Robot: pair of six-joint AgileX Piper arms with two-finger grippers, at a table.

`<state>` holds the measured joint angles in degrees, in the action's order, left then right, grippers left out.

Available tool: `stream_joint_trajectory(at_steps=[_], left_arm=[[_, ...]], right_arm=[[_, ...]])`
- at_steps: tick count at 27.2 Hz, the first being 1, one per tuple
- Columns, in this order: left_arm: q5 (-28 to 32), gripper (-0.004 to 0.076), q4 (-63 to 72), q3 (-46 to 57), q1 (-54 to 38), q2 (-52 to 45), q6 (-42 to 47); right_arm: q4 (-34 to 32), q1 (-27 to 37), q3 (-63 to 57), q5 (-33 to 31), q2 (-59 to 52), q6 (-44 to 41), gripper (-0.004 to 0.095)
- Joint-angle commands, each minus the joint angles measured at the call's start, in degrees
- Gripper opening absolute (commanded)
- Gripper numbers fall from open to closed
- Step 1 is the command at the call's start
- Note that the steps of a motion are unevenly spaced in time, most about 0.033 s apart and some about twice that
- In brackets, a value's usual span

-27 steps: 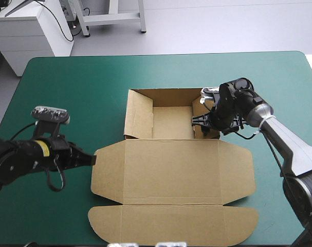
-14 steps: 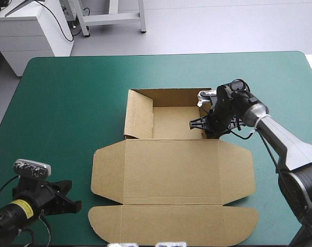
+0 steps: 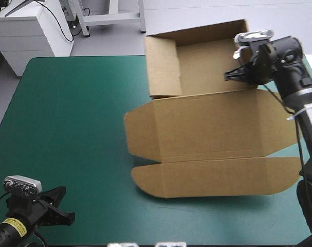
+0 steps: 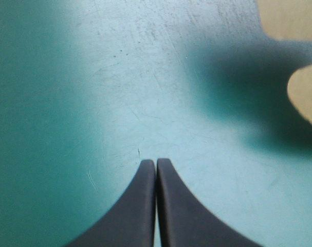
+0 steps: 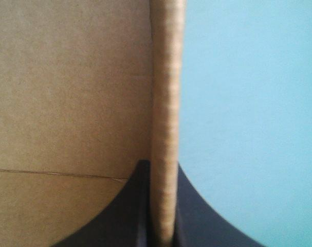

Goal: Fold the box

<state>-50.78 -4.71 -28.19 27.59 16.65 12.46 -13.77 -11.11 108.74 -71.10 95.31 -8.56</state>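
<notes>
The right arm (image 3: 294, 103) is rising from the worktop's right edge, bending at the elbow and turning its wrist in toward the left. Its right pincer (image 3: 232, 75) is clamping the right-hand wall of the box (image 3: 212, 139), and the whole sheet is hanging in the air from that one grip. The tray part is riding highest, over the far right of the worktop (image 3: 68, 113), with its left wall (image 3: 161, 67) and back wall standing up and its open side tilting toward us. Below it the broad lid panel (image 3: 212, 126) and the long front flap (image 3: 212, 177) with its rounded ends are sloping down over the teal-green cover, throwing a dark shadow along the near edge.

Looking along that wrist, the black fingers (image 5: 140, 206) are squeezing all but together, with the brown wall's edge (image 5: 166, 92) running straight up between them, board on one side and bare cover on the other.

Over in the near-left corner the left arm is sitting low, its left pincer (image 3: 68, 216) pointing across toward the box and staying well apart from it. From its own wrist camera the two fingers (image 4: 140, 206) are pressing together into one pointed arch, clenched on nothing, just above the cover. Two rounded brown flap ends (image 4: 305, 98) are showing ahead and off to one side, their shadow lying on the cover beside them.
</notes>
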Motion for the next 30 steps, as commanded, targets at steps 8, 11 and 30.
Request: stream_joint_trajectory(at_steps=[8,11,30], left_arm=[[6.0,-0.0008,-0.2,-1.3,0.4,0.5,0.5],[6.0,-0.0008,-0.2,-1.3,0.4,0.5,0.5],[6.0,-0.0008,-0.2,-1.3,0.4,0.5,0.5]], right_arm=[[4.5,28.0,0.2,6.0,1.1,2.1,-0.0020],[9.9,31.3,-1.4,7.5,3.4,4.1,-0.0020],[14.1,33.0,-2.2,5.8,12.9,8.6,0.0224]])
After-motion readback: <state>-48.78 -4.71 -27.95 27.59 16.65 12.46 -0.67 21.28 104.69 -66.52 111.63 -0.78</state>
